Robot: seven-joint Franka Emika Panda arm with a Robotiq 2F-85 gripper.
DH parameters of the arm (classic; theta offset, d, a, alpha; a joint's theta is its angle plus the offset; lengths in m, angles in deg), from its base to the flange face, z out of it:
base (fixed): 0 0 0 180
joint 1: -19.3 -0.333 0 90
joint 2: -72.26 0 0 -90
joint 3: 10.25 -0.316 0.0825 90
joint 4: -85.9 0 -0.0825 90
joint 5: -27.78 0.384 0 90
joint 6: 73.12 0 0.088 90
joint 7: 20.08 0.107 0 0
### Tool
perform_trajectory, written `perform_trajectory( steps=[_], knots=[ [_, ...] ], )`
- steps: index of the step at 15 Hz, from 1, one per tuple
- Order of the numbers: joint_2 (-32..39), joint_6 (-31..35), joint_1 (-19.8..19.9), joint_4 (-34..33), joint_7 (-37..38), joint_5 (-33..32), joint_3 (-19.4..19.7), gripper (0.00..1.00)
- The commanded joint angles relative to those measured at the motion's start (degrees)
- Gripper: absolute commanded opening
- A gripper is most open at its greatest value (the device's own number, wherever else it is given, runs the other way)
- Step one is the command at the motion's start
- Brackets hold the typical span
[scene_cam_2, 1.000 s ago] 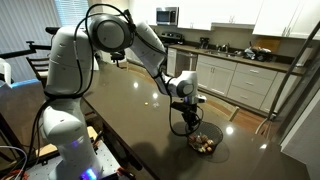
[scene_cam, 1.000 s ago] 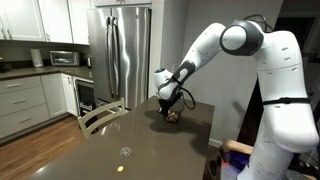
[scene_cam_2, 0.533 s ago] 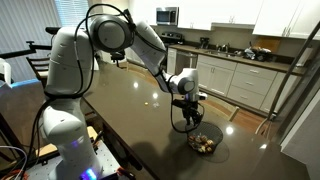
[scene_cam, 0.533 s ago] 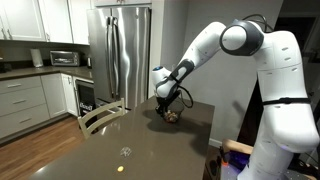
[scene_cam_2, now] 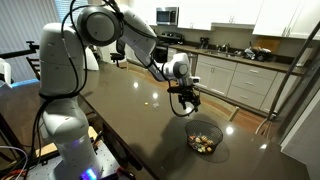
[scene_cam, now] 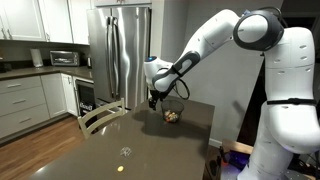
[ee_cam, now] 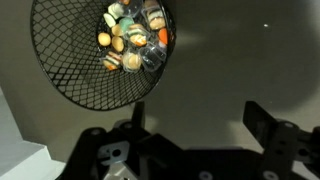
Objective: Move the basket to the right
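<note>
Currently in your workspace: dark glossy tabletop [scene_cam_2: 110,110], kitchen setting.
Task item: small round basket of thin dark wire mesh [ee_cam: 85,65], bowl-shaped, see-through sides.
Basket position: standing upright on the tabletop, near the far edge in an exterior view [scene_cam: 172,114]; upper left in the wrist view.
Basket contents: small round yellowish and pale pieces [ee_cam: 128,45], lying across the bottom of the mesh.
Your tool: black two-finger gripper [ee_cam: 200,125] on the white arm.
Tool state: jaws spread apart, nothing between them.
Tool position: raised above the tabletop, beside the basket and clear of it in an exterior view [scene_cam_2: 190,104]; no contact with the rim.
Background, large: stainless steel refrigerator [scene_cam: 120,55].
Background, small: toaster oven [scene_cam: 64,58] on the counter, over white cabinets [scene_cam: 25,100].
Seating: pale wooden chair [scene_cam: 100,117] pulled up to the table edge.
</note>
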State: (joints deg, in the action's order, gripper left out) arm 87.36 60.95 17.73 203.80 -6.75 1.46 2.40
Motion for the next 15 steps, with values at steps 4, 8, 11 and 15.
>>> perform_trajectory(
  steps=[4,8,11,15],
  knots=[
    [-7.4,-1.2,-1.2,3.5,0.5,-0.9,-5.3,1.00],
    [-11.1,-0.1,-0.6,6.3,-2.9,4.5,-8.7,1.00],
    [-13.9,-0.4,-0.4,8.4,-7.8,10.4,-10.5,1.00],
    [-12.4,-1.3,-0.7,6.8,-5.9,9.8,-11.0,1.00]
  ],
)
